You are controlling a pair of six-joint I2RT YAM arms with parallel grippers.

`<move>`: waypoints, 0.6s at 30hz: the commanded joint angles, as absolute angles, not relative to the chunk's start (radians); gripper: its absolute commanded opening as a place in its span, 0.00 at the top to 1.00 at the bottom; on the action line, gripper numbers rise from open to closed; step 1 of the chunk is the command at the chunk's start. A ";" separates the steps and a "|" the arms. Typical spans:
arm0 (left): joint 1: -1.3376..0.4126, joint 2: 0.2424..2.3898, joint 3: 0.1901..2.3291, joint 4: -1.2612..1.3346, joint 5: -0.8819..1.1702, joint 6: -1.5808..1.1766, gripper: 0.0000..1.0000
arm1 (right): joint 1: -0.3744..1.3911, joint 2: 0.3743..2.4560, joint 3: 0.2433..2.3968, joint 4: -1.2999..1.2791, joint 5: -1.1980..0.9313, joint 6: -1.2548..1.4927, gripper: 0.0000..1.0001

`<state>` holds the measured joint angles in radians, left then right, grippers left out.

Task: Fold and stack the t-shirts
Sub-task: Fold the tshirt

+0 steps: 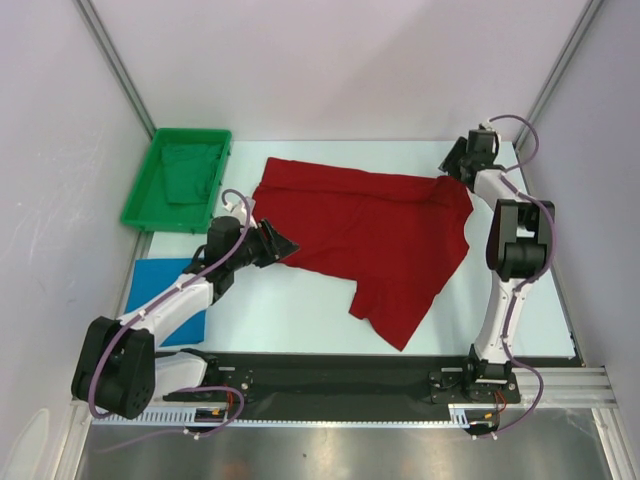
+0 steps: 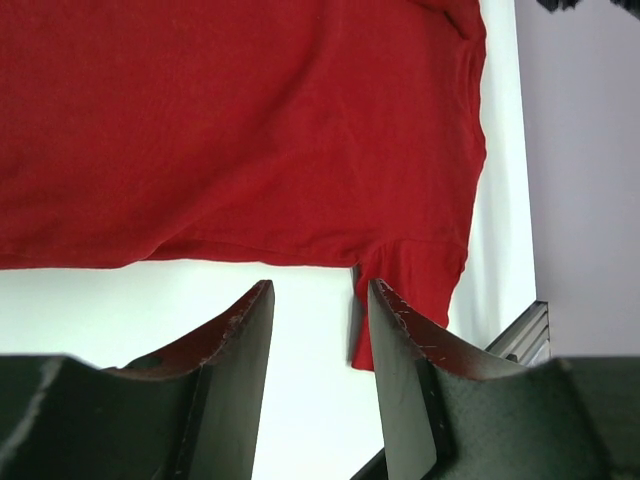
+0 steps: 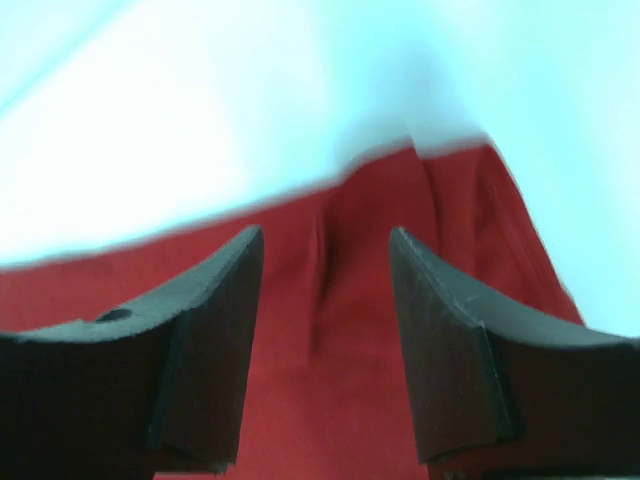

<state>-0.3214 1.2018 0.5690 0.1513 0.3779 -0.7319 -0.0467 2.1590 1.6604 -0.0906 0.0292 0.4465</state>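
Note:
The deep red t-shirt (image 1: pixel 380 225) lies spread on the white table, with one sleeve pointing toward the near edge. A bright blue t-shirt (image 1: pixel 155 275) lies folded flat at the near left, partly under my left arm. My left gripper (image 1: pixel 285 243) hovers at the red shirt's left edge. In the left wrist view this gripper (image 2: pixel 320 295) is open, with bare table between its fingers and the red t-shirt (image 2: pixel 250 130) just ahead. My right gripper (image 1: pixel 450 165) hovers at the shirt's far right corner. The blurred right wrist view shows that gripper (image 3: pixel 325 245) open above red cloth (image 3: pixel 350 380).
A green tray (image 1: pixel 135 215) holding a green cloth (image 1: pixel 190 170) stands at the far left. Grey walls close in the left, back and right sides. A black strip and metal rail (image 1: pixel 350 375) run along the near edge between the arm bases.

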 commanded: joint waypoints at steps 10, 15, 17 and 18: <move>-0.334 1.223 0.583 0.212 0.429 -0.732 0.52 | -0.064 1.916 1.196 0.173 -0.331 0.468 0.33; -0.334 1.220 0.578 0.216 0.434 -0.735 0.52 | -0.084 2.031 1.239 0.241 -0.419 0.503 0.30; -0.334 1.221 0.577 0.216 0.431 -0.736 0.52 | -0.084 2.077 1.262 0.250 -0.439 0.520 0.31; -0.334 1.223 0.577 0.216 0.434 -0.736 0.52 | -0.084 2.086 1.275 0.259 -0.460 0.529 0.31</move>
<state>-0.3271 1.2243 0.5686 0.1738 0.4103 -0.7338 -0.0799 2.0445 1.2182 0.1818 -0.3706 0.4961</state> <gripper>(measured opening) 0.480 0.690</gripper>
